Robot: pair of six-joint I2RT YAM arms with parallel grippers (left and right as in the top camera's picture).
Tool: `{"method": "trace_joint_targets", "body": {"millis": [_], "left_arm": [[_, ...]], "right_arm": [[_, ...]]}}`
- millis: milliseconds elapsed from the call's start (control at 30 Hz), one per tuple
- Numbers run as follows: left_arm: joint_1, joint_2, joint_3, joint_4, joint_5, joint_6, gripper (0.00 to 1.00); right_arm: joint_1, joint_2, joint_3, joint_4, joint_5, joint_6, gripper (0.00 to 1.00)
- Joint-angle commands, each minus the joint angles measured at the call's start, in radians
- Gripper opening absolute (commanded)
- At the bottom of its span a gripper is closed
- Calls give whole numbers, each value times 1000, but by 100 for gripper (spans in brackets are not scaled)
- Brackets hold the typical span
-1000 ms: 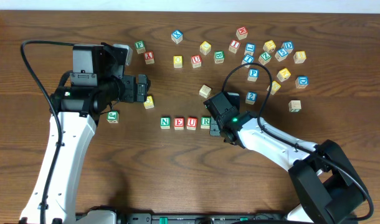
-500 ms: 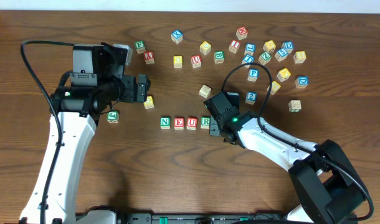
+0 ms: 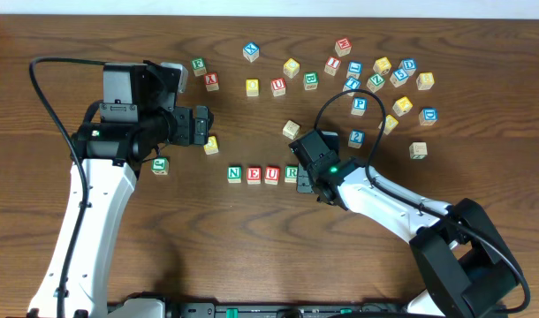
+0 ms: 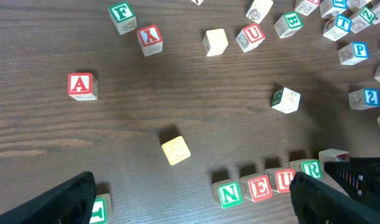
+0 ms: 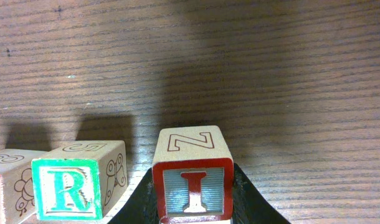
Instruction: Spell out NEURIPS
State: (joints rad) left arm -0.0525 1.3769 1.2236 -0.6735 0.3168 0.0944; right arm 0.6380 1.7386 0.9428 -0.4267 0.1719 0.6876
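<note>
Wood table (image 3: 252, 247): right pincer (image 5: 193, 205) grips I (image 5: 191, 180) beside R (image 5: 68, 190); left pincer (image 4: 193, 186) spread, empty.

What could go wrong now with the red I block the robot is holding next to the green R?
The right gripper is shut on the I block, very close to the R block. When it opens, a finger might bump the R and push it askew. The I block also looks a bit out of line with the R, so the word could end up crooked.
</note>
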Motion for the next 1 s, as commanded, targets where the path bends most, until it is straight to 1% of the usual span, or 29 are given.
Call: {"method": "trace_joint_targets", "body": {"millis": [0,800,967], "left_arm": [[3,-9,24,0,11,6,98],[3,-9,24,0,12,6,98],[3,-9,24,0,12,6,98]], "right_arm": [[0,10,-9,-19,-52,-5,11],[-2,31,-9,-11,-67,-5,11],[-2,31,-9,-8,-67,-8,15]]}}
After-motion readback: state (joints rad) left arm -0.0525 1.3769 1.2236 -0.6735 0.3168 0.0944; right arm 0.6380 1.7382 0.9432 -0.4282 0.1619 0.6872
